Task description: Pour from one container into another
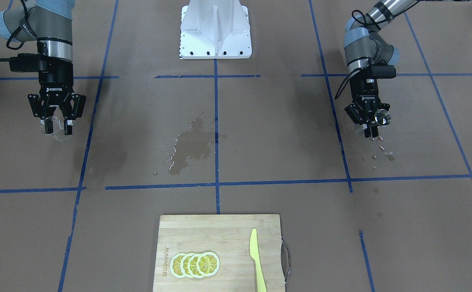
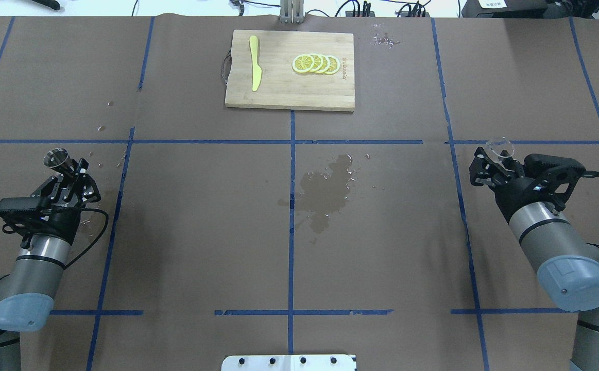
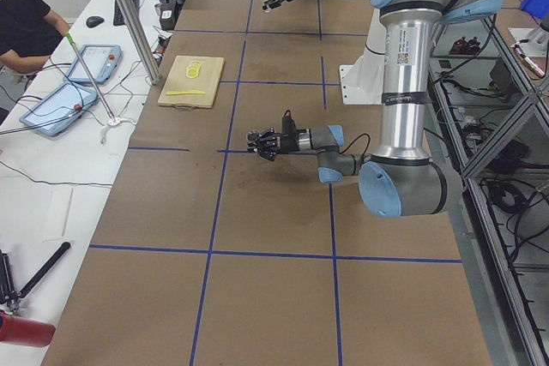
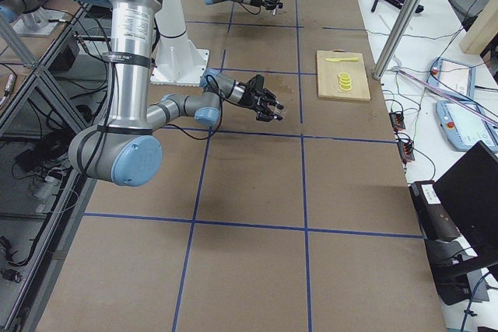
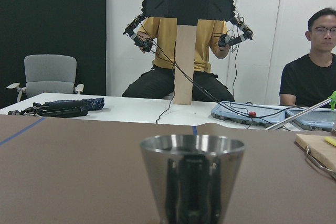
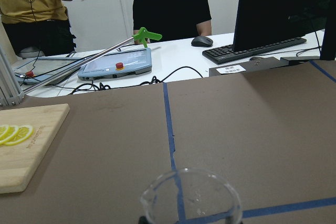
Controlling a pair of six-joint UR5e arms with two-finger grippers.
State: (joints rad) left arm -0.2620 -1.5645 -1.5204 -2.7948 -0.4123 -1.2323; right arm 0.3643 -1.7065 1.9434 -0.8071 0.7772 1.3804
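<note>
The small steel jigger (image 2: 56, 158) sits in my left gripper (image 2: 68, 173), which is shut on its lower cone, over the table's left side. In the front view the jigger (image 1: 382, 118) and that gripper (image 1: 371, 129) are at the right. The left wrist view shows the jigger's wide cone (image 5: 191, 174) mouth up, close in front. My right gripper (image 2: 492, 161) is shut on the clear glass cup (image 2: 500, 146) over the table's right side. The cup (image 1: 55, 128) and that gripper (image 1: 57, 126) are at the front view's left. The cup's rim and small lip (image 6: 190, 199) fill the right wrist view's bottom.
A wet spill (image 2: 325, 193) darkens the paper at the table's middle, with droplets (image 1: 385, 153) under the jigger. A wooden cutting board (image 2: 278, 98) at the far edge carries lemon slices (image 2: 315, 63) and a yellow knife (image 2: 254, 69). The robot's white base (image 1: 215, 30) stands between the arms.
</note>
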